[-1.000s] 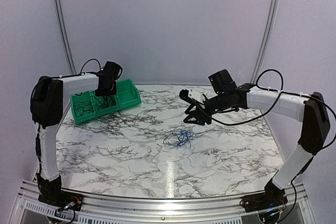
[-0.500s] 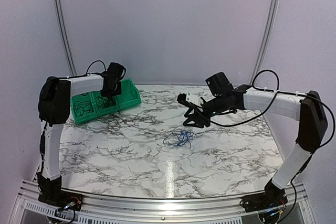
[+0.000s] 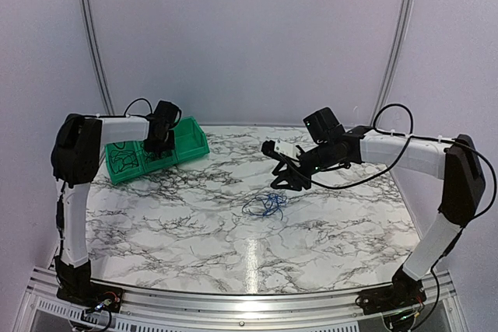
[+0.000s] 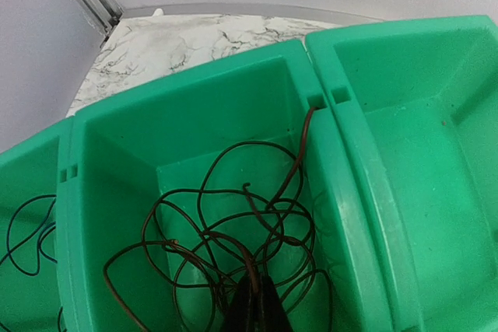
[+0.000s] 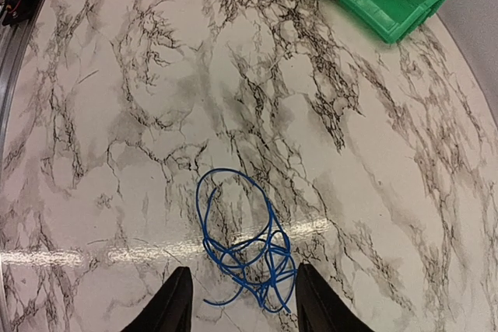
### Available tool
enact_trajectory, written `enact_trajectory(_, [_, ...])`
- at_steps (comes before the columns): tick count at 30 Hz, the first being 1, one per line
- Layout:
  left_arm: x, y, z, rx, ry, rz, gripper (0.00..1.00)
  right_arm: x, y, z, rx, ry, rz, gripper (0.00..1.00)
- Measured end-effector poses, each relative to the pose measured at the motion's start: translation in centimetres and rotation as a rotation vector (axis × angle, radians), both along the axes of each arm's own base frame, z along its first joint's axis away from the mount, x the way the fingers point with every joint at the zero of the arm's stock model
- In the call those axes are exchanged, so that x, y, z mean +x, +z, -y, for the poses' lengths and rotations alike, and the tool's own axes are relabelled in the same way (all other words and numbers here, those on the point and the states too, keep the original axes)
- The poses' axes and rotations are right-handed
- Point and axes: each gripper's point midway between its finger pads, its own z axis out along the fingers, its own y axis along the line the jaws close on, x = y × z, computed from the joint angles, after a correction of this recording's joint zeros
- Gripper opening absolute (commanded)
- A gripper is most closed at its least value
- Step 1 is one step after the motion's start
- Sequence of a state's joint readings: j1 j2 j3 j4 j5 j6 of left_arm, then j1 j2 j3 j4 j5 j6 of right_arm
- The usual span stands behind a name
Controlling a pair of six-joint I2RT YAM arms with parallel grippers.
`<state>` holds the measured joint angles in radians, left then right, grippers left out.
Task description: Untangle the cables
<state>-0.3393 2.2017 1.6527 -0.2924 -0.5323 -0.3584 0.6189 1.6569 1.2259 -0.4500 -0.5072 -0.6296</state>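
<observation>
A thin blue cable (image 3: 263, 206) lies in a loose tangle on the marble table; it also shows in the right wrist view (image 5: 245, 246). My right gripper (image 3: 285, 179) hovers just behind and above it, open and empty, with its fingertips (image 5: 176, 301) either side of the tangle. My left gripper (image 3: 159, 147) is down in the middle compartment of the green bin (image 3: 196, 145). There it is shut (image 4: 257, 305) on a strand of a dark brown-black cable (image 4: 233, 223) that lies looped on the compartment floor. One end of that cable leans on the divider.
The green bin (image 4: 334, 161) has three compartments and stands at the back left. Its left compartment holds another dark cable (image 4: 23, 231), and its right compartment holds nothing. The curved back wall rises just behind the bin.
My left gripper has shifted a little lower in the bin. My right gripper has moved slightly down toward the blue cable, which has not moved.
</observation>
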Motion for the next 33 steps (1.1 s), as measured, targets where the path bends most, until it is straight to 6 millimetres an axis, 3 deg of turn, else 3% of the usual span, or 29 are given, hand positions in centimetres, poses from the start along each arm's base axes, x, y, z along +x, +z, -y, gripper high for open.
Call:
enact_trajectory(2, [-0.1,1.0,0.0,-0.003,-0.008,0.013,0.12,0.0,0.0,0.0,-0.001,-0.001,0.001,0.46])
enact_trajectory(4, [-0.1,2.5,0.1,-0.008,-0.020,0.035,0.31,0.0,0.0,0.0,-0.001,-0.001,0.001,0.46])
enact_trajectory(7, [-0.3,5.1,0.2,-0.009,-0.047,0.070,0.74,0.0,0.0,0.0,-0.001,-0.001,0.001,0.46])
enact_trajectory(8, [-0.4,6.0,0.2,-0.014,-0.052,0.084,0.94,0.0,0.0,0.0,-0.002,-0.001,0.000,0.46])
enact_trajectory(9, [-0.7,6.9,0.1,-0.015,-0.057,0.098,0.98,0.0,0.0,0.0,-0.002,-0.001,0.001,0.46])
enact_trajectory(14, [-2.2,10.2,-0.5,-0.017,-0.063,0.145,0.99,0.0,0.0,0.0,-0.002,-0.001,0.001,0.46])
enact_trajectory(23, [-4.9,11.7,0.6,-0.070,-0.166,0.073,0.99,0.0,0.0,0.1,-0.004,0.000,0.005,0.46])
enact_trajectory(26, [-6.4,13.9,3.0,-0.120,-0.322,0.100,0.99,0.1,-0.1,0.1,-0.009,-0.004,0.008,0.46])
enact_trajectory(31, [-13.2,19.7,8.6,-0.250,-0.676,0.348,0.99,0.4,-0.2,0.3,-0.024,-0.016,0.021,0.46])
enact_trajectory(33, [-14.9,21.8,9.9,-0.302,-0.759,0.441,0.99,0.6,-0.3,0.5,-0.031,-0.025,0.026,0.46])
